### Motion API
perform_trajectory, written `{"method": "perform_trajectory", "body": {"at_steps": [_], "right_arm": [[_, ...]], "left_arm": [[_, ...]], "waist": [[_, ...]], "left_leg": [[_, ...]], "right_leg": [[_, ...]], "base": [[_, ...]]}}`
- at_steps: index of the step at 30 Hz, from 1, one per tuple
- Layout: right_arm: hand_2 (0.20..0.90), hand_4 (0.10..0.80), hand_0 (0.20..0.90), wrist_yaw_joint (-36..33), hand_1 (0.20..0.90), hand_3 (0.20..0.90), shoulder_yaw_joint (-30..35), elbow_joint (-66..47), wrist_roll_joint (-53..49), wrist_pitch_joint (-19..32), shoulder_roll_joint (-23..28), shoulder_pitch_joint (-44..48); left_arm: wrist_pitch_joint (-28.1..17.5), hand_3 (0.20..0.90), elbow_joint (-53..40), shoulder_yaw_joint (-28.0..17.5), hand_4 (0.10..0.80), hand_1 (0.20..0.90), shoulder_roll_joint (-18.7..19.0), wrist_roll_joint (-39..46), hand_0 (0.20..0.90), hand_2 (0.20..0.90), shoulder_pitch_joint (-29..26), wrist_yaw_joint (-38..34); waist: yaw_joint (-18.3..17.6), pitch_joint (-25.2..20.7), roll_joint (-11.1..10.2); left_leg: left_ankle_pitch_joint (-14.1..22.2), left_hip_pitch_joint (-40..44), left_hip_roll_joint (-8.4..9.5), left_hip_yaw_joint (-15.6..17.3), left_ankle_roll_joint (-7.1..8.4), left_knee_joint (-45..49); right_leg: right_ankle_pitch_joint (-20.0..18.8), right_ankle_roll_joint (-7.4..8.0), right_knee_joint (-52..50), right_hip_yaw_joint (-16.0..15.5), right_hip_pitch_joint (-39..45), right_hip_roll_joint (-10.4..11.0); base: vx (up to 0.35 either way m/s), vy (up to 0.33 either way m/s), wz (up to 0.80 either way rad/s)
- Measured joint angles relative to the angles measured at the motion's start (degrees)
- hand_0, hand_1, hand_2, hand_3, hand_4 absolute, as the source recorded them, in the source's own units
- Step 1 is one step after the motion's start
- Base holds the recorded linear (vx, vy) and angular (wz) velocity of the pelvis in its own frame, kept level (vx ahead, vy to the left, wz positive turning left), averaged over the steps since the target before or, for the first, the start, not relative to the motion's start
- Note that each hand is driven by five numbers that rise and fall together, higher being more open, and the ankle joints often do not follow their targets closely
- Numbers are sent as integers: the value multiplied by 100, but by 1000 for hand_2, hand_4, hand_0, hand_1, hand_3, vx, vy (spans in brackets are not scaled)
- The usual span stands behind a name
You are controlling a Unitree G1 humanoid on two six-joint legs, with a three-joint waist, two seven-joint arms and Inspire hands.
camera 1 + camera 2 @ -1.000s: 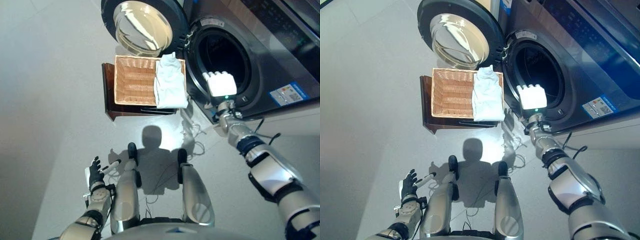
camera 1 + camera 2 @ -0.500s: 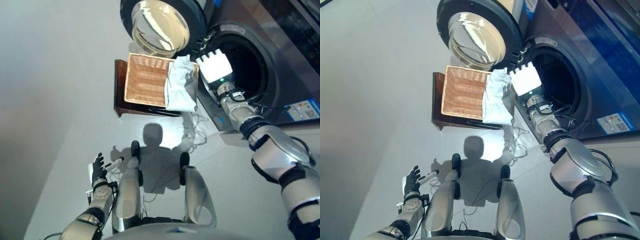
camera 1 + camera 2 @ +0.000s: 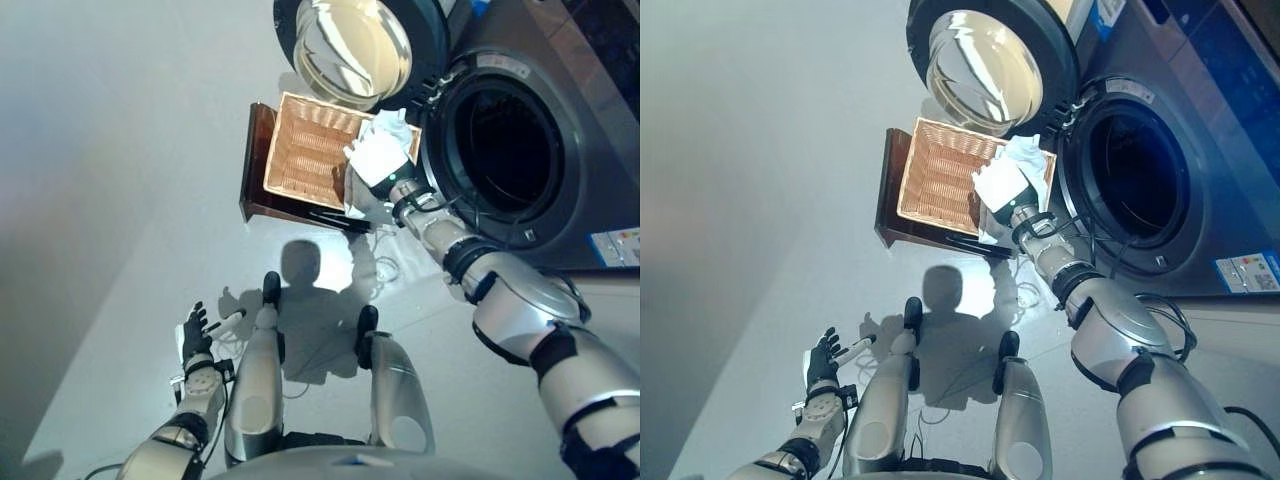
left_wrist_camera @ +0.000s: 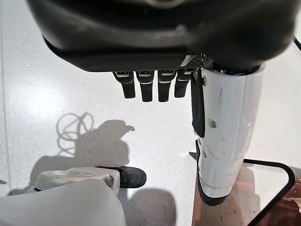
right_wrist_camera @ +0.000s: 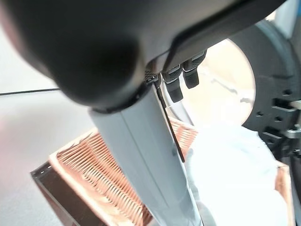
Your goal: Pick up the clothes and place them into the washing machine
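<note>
Clothes (image 3: pixel 392 135) lie as one pale, crumpled bundle at the end of the wicker basket (image 3: pixel 305 155) nearest the washing machine (image 3: pixel 560 140), whose door (image 3: pixel 352 45) hangs wide open beside the dark drum opening. I expect the fabric to be light, limp and shapeless — it will sag and trail if I take it by an edge, so I'd gather a thick fold from the middle of the heap and close well round it.

My right hand (image 3: pixel 1002 183) is stretched forward on a nearly straight arm, right above the bundle, its back toward the head camera. In its wrist view the fingers (image 5: pixel 175 82) reach out uncurled with the thumb standing apart, and they hold nothing; whether they touch the cloth yet I can't tell.

My left hand (image 3: pixel 192 335) is held at my left side, well above the floor, well apart from the basket — fingers spread and empty.
</note>
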State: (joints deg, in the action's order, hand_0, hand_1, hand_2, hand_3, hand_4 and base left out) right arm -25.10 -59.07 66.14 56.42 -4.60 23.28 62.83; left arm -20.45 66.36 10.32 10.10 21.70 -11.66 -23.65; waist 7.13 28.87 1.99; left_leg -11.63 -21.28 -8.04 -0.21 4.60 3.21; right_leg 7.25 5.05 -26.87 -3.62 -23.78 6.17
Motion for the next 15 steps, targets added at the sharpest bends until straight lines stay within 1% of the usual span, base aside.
{"method": "perform_trajectory", "body": {"at_steps": [4,7,10,12,15], "right_arm": [[900,800,900,30,900,900,-56,62,49,0,-16,69],[900,800,900,40,900,900,-186,106,50,4,-42,105],[900,800,900,83,900,900,-321,122,51,27,-51,150],[900,800,900,151,900,900,-477,216,58,108,-89,252],[900,800,900,181,900,900,-497,282,57,111,-65,344]], "left_arm": [[-4,900,-79,16,800,900,46,48,900,900,9,4],[-5,900,-93,178,800,900,118,113,900,900,15,7],[-6,900,-167,198,800,900,117,143,900,900,24,14],[-11,900,-226,202,800,900,130,160,900,900,41,46],[-44,900,-544,211,800,900,138,166,900,900,119,107]], "waist": [[57,57,-13],[71,65,-22],[171,66,-22],[170,69,-22],[286,72,-21]], "left_leg": [[-17,-160,6,-103,-6,35],[-21,-270,5,-134,-4,62],[-50,-347,10,-150,6,56],[-63,-421,9,-202,17,62],[-84,-583,29,-270,23,61]], "right_leg": [[2,-4,-29,-90,-90,6],[10,-14,-54,-139,-171,35],[21,-20,-101,-149,-270,42],[26,-27,-102,-199,-301,42],[31,-31,-154,-220,-467,54]], "base": [[2,2,12],[9,5,8],[4,-2,2],[8,-12,10],[9,-3,6]]}}
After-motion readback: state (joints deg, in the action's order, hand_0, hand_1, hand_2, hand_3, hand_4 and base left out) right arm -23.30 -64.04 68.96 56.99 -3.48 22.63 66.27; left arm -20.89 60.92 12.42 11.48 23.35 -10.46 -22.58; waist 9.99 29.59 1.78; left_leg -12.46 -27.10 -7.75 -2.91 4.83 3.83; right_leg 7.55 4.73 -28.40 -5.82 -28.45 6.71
